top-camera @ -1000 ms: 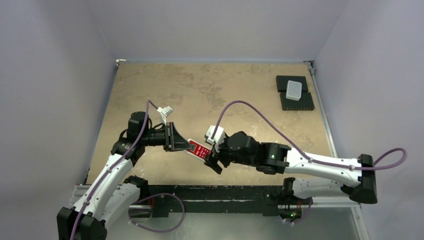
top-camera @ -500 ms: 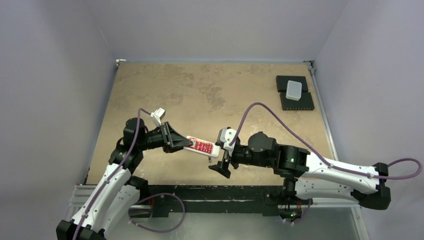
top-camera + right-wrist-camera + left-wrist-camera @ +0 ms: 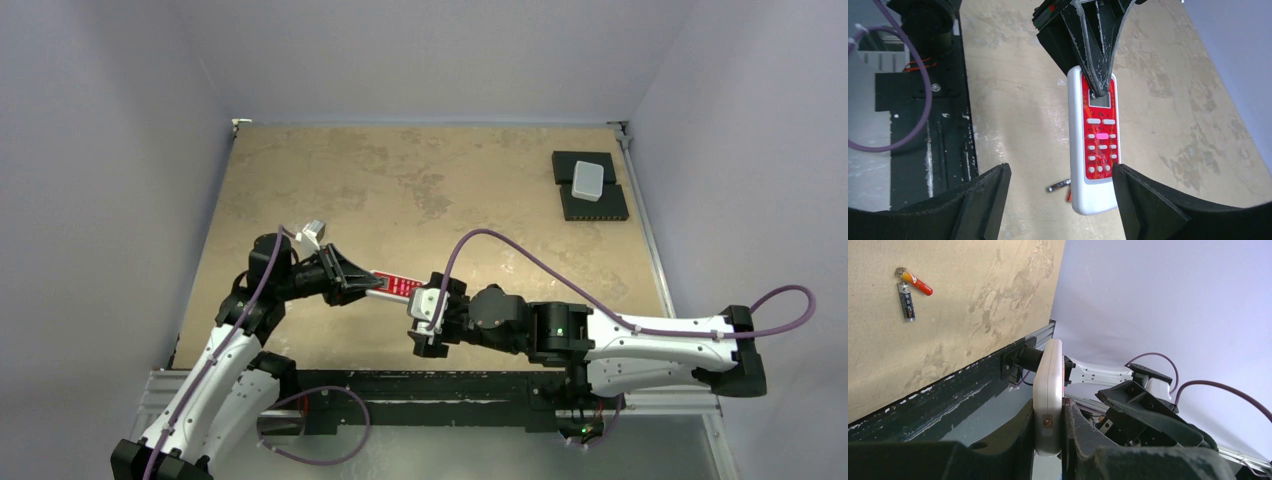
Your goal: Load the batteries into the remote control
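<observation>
Left gripper (image 3: pixel 362 285) is pinching the remote control (image 3: pixel 1099 150) by one end, lifted off the table (image 3: pixel 450 170), long axis pointing straight at the right gripper (image 3: pixel 1060 197) — jaws gaping wide, straddling the free end — batteries (image 3: pixel 907 301) lying on the table below.

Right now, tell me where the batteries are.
In the left wrist view the batteries lie close together on the table, near its front edge; the right wrist view shows them partly hidden behind the remote control.
</observation>
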You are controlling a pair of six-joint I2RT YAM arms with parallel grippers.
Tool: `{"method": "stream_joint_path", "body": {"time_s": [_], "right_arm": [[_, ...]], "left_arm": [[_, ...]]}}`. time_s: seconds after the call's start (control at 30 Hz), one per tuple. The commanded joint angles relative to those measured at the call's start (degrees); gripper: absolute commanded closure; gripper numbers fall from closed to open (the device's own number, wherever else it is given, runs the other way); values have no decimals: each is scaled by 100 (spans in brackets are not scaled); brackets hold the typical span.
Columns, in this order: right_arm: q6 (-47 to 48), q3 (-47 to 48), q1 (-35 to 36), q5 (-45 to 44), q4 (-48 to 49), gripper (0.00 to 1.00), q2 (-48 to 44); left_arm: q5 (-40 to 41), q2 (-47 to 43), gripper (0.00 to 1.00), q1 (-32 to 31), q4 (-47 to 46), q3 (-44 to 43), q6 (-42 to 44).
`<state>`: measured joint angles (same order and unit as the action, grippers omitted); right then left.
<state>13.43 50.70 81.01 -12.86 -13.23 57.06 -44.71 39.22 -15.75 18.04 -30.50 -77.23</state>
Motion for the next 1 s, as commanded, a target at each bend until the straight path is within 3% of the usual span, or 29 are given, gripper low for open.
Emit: {"method": "stream_joint_path", "body": {"time_s": [0.0, 0.37, 0.97], "right_arm": [[590, 28, 245, -988, 596, 18, 119], [1333, 42, 983, -2413, 1176, 19, 791], [1733, -198, 1180, -3509, 1641, 23, 1352]], "left_arm": [[-41, -54, 100, 35, 263, -227, -590], [-151, -73, 100, 33, 481, -382, -647], [-455, -29, 100, 29, 446, -439, -749]]}}
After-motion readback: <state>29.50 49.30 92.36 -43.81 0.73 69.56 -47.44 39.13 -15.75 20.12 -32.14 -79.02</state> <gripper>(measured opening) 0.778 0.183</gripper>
